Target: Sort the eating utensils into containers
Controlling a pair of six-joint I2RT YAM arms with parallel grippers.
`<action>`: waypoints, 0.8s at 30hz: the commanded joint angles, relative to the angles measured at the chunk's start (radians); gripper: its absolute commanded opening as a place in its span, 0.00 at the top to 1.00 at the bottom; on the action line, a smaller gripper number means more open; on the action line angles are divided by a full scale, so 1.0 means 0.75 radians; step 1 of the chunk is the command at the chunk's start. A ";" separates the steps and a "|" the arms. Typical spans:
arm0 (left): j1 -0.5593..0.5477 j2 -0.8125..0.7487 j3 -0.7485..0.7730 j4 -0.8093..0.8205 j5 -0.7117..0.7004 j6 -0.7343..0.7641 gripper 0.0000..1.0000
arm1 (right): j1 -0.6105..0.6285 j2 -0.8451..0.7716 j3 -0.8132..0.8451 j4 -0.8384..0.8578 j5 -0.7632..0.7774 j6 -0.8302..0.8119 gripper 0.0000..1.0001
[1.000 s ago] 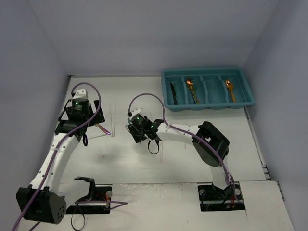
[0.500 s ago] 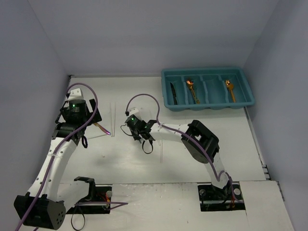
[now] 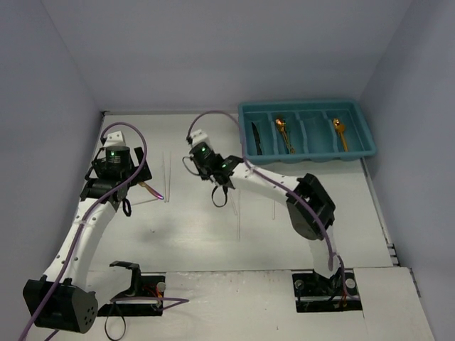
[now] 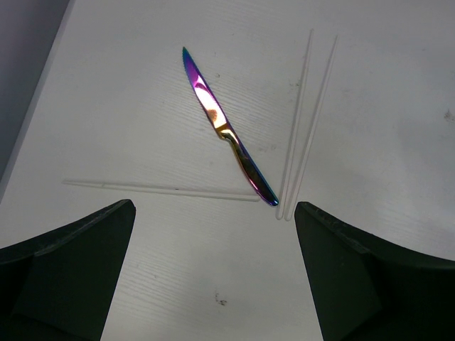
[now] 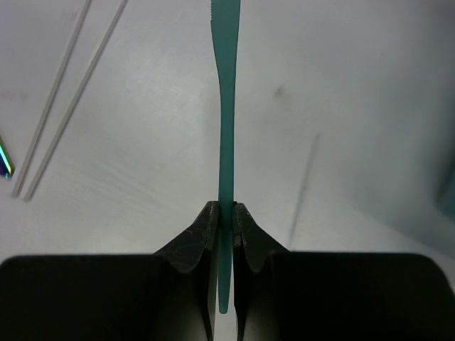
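Fingers (image 5: 202,231) of right gripper (image 5: 225,213) pinched slim teal plastic utensil (image 5: 226,121) near its end, left of rectangular teal plastic tray (image 3: 306,158); left gripper (image 4: 213,206) gaped empty. Thin end-grip could let it pivot or slip.

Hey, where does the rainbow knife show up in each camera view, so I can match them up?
Top external: knife lies left of centre on the table, just left of the chopsticks.
Left wrist: knife in the middle, slanting, tip toward upper left.
Right wrist: only a sliver at the left edge.
Shared landmark: the white chopsticks, right of the knife in every view.
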 commanded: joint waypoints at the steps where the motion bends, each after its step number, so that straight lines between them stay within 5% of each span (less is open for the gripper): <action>1: 0.007 0.018 0.022 0.021 -0.031 -0.029 0.06 | -0.228 -0.236 0.110 0.035 0.125 -0.099 1.00; 11: 0.007 0.076 0.014 0.006 0.074 -0.235 0.06 | -0.592 -0.008 0.272 0.034 -0.076 -0.057 0.96; 19: 0.009 0.168 0.010 -0.013 0.097 -0.379 0.06 | -0.696 0.155 0.404 0.034 -0.249 -0.025 0.56; 24: 0.007 0.290 0.031 -0.017 0.110 -0.455 0.06 | -0.705 0.031 0.342 0.035 -0.219 -0.094 0.51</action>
